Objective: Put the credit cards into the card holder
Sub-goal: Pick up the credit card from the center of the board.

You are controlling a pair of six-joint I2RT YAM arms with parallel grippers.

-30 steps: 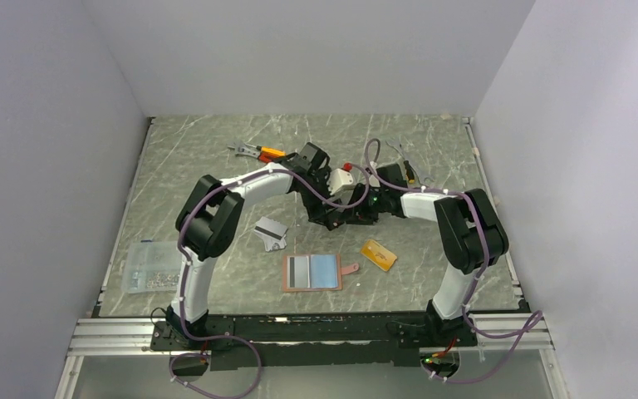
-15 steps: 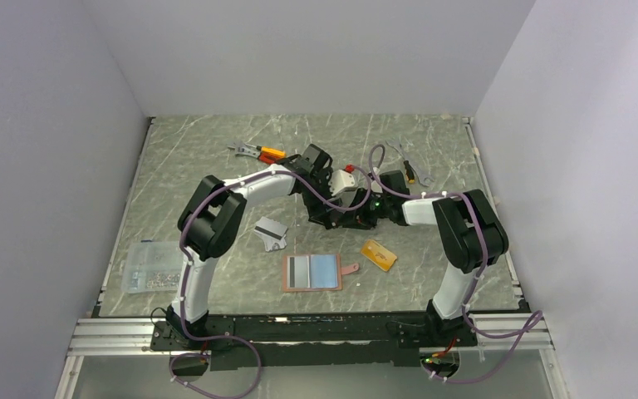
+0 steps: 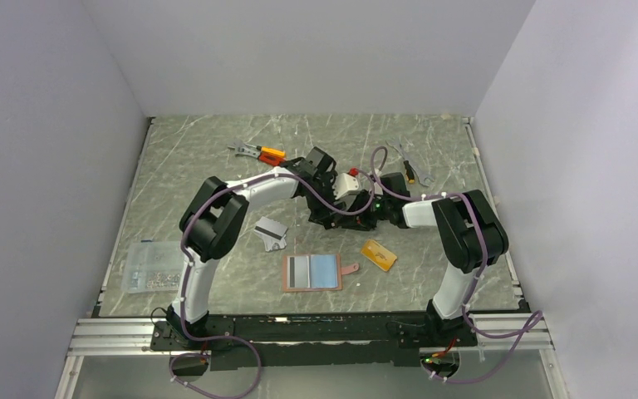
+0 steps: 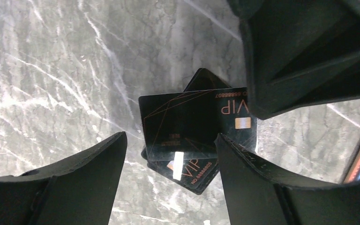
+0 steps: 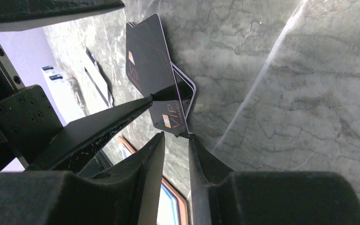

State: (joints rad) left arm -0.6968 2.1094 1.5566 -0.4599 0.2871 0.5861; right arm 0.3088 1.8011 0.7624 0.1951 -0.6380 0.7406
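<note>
Both wrists have crept closer together just behind the card holder [image 3: 311,272] since a second ago, and both sets of fingers have narrowed. My right gripper [image 5: 176,136] is nearly together, only a slim gap left, with the corner of the top black card at its mouth. Can't tell if it's actually pinched yet. My left gripper [image 4: 171,140] is apart, straddling the black cards [image 4: 183,122], fingers low on either side; my guess is it's bracing the stack so the right side can pry one edge up. The cards are thin and flat on the table [image 3: 216,166], so they're hard to grab straight down. At least two black cards overlap there, fanned at an angle. The holder lies open and flat, near side of the grippers, pockets up, ready to receive. The silver-grey card [image 3: 270,232] sits just left of the holder's far corner, and the orange-gold card [image 3: 379,254] is just right of it, both untouched. Separating one card looks like the current step.
</note>
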